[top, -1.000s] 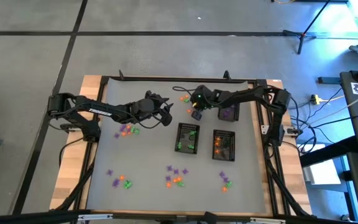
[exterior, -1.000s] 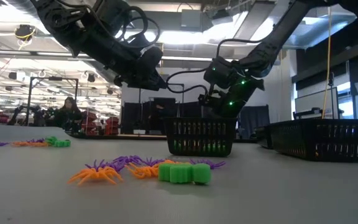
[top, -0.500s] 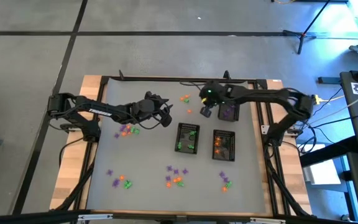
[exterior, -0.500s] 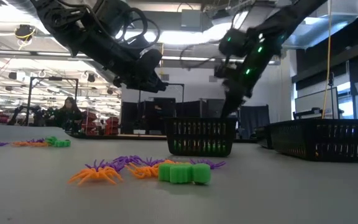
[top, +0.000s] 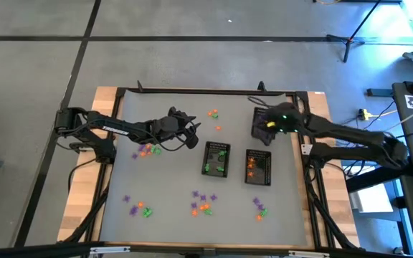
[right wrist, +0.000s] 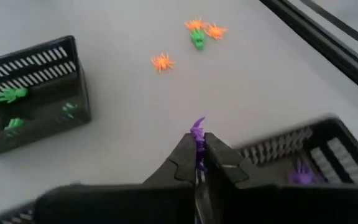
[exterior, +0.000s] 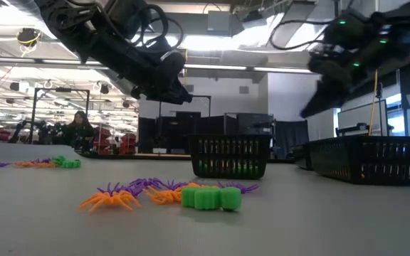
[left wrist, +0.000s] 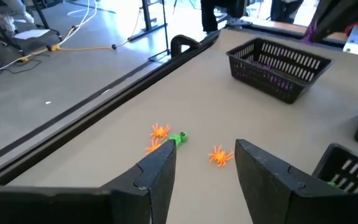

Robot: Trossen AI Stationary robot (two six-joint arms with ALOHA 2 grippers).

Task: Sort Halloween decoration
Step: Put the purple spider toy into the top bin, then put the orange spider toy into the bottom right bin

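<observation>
Over purple basket (right wrist: 303, 155), right gripper (right wrist: 199, 152) pinching purple trinket (right wrist: 197, 132)

Grey table (top: 171, 179) bears three baskets (top: 216, 158), scattered trinkets (top: 202, 203).

Three black mesh baskets (top: 216, 158), two arms, many scattered trinkets (top: 202, 203).

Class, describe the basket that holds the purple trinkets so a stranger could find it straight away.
Start at the table's far right corner in the high view. Of three black mesh baskets, the purple basket sits farthest back, under the right gripper, which pinches a purple trinket. Its two neighbours hold green or orange pieces instead.
</observation>
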